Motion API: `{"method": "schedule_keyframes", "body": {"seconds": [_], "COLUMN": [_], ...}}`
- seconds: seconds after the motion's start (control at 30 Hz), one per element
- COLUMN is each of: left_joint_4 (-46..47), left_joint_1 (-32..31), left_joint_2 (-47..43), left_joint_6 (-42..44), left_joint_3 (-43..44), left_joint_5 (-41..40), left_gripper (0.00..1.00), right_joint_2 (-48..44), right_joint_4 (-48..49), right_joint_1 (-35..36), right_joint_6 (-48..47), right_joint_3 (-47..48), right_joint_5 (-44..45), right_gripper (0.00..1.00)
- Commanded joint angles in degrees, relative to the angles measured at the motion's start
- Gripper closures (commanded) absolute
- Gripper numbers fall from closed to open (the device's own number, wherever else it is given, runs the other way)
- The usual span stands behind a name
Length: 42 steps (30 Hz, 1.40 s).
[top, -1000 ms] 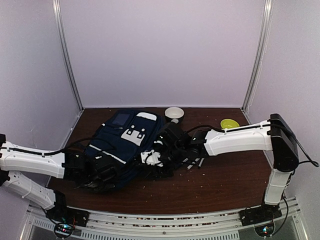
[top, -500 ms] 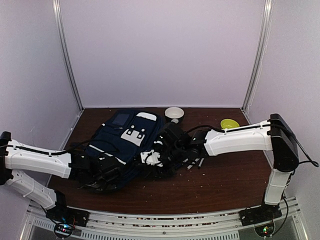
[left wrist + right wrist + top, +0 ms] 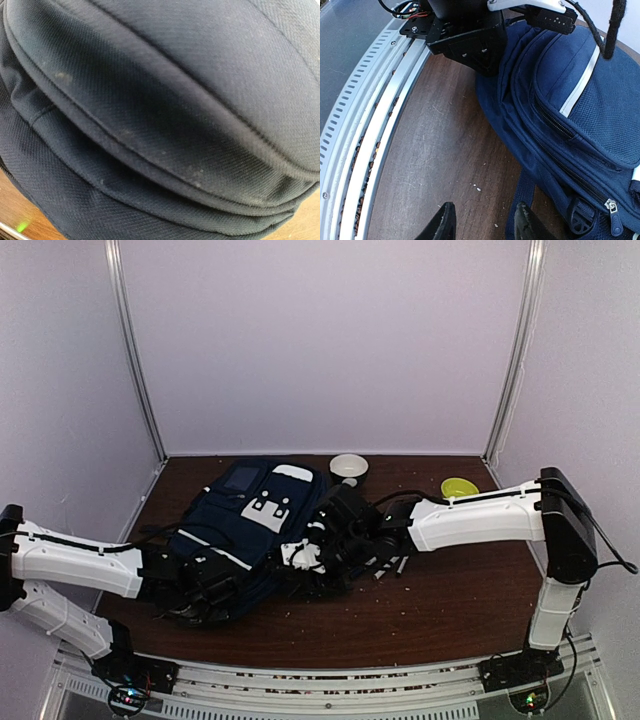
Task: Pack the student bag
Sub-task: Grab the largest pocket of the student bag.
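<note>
On the table (image 3: pixel 430 610), low arms flank the student bag (image 3: pixel 255 520): right gripper (image 3: pixel 485 222) spread, left gripper (image 3: pixel 205 592) unclear.

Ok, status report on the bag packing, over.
Right gripper open, empty, beside the backpack. Left gripper against backpack's near end, jaws hidden. Backpack lying on table. White bowl, yellow bowl behind, out of the way.

2 white-shelled arms (image 3: pixel 470 520), black joints, black cables (image 3: pixel 610 550).
</note>
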Motion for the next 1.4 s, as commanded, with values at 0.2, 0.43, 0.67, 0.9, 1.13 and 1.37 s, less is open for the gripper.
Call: {"method": "schedule_keyframes", "body": {"seconds": [0.2,0.43,0.67,0.9,1.13,1.37], "left_joint_4": [-4.8,-6.1,-6.0,-7.2,-6.1,-3.5], "left_joint_1": [0.5,1.0,1.7,1.8,2.3,2.6], "left_joint_2": [-8.0,-16.4,-19.4,-23.1,-27.4,-27.1], "left_joint_6": [5.3,10.3,15.7,16.4,15.6,17.7], "left_joint_3": [2.1,1.3,0.8,0.8,-1.8,-2.5], "left_joint_5": [-2.2,-1.2,1.5,3.1,4.1,5.5], "left_gripper": [1.0,1.0,1.0,1.0,1.0,1.0], "right_joint_2": [-0.2,3.0,10.4,15.3,14.7,12.4], "right_joint_4": [-0.5,-1.5,0.7,6.9,13.6,12.1], "right_joint_1": [0.5,3.0,6.9,11.0,11.5,11.4], "right_joint_6": [-2.0,-5.1,-7.0,-8.8,-6.1,-5.3], "right_joint_3": [2.2,7.4,15.0,17.3,15.0,15.6], "right_joint_5": [0.0,2.8,6.8,17.2,23.1,22.2], "right_gripper": [0.6,0.6,0.59,0.56,0.57,0.59]}}
